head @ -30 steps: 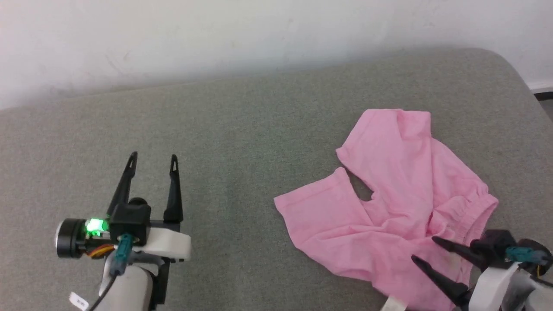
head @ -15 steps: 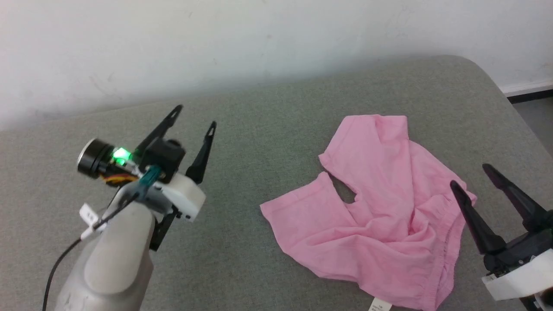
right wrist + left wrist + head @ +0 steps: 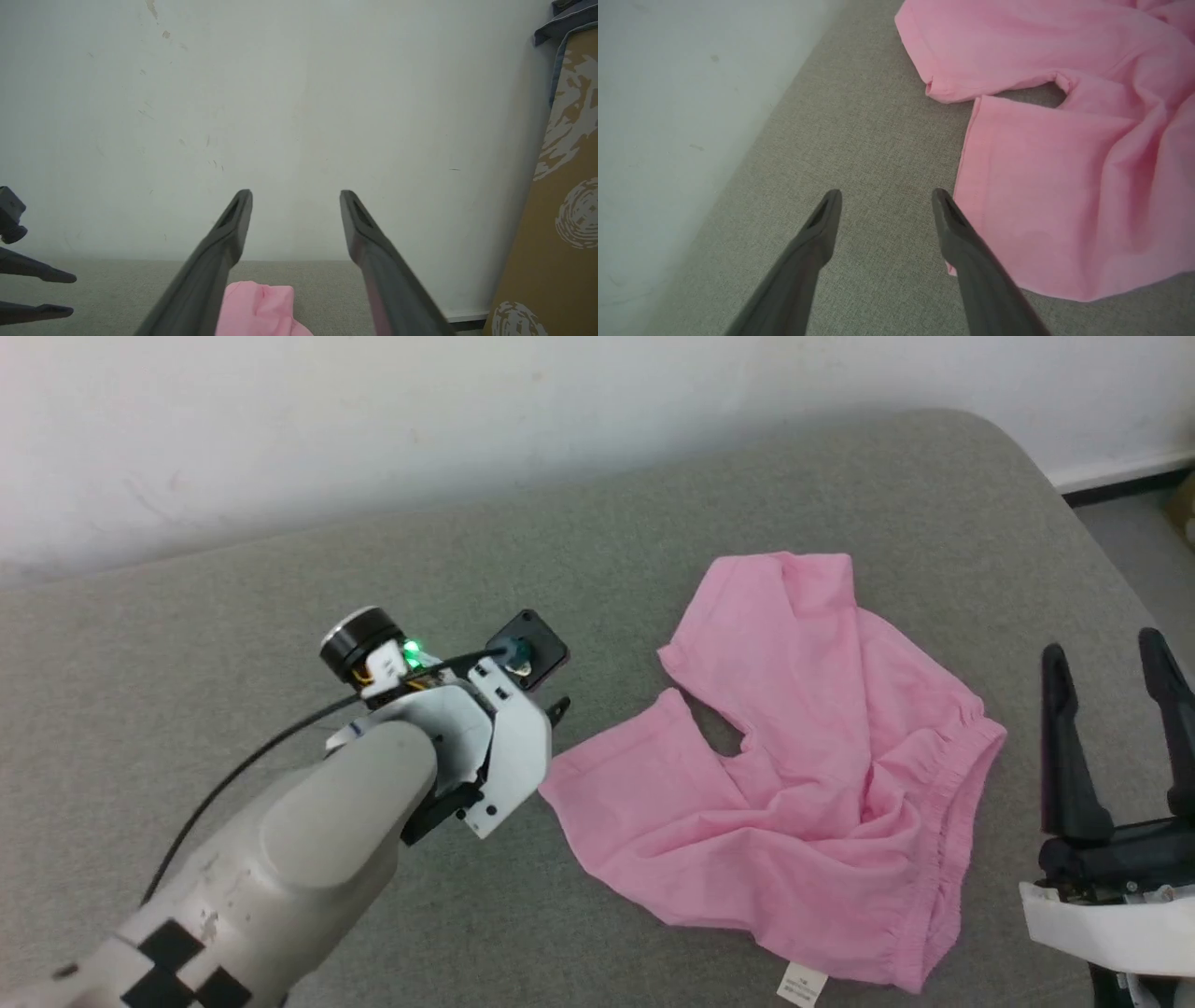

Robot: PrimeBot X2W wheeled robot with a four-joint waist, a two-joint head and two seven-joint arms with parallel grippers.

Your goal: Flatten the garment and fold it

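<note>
I've got a grey fabric surface (image 3: 597,523) running up against a scuffed white wall (image 3: 467,411). A dark baseboard strip (image 3: 1120,485) sits past its right end. The right wrist view shows a tan panel (image 3: 565,210) with pale swirl prints.

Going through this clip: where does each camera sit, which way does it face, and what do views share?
Head view: on the head, looking down at the grey surface and pink garment; left arm and open right gripper show.
Left wrist view: on the left wrist, looking down along the open left gripper at the garment's leg hem.
Right wrist view: on the right wrist, facing the wall roughly level, past its own fingers.
Shared: the garment shows in all three.
</note>
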